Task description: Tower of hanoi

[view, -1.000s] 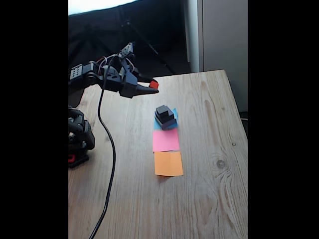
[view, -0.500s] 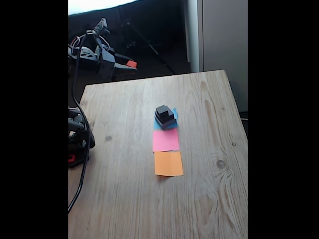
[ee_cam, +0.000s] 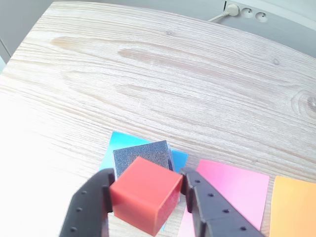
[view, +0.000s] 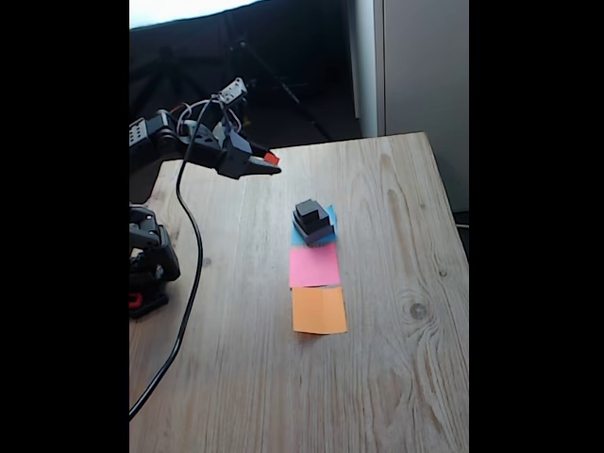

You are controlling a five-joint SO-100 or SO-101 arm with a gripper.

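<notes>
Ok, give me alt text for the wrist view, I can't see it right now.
The gripper clamps a red cube above the wooden table. A grey block on blue paper lies just beyond it, with pink paper and orange paper to the right.

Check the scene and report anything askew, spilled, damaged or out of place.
Nothing stands out. The gripper holds the red cube above the table, away from the stack on the blue paper. The stack's blocks sit slightly rotated to each other, not toppling. Pink and orange papers lie flat.
</notes>
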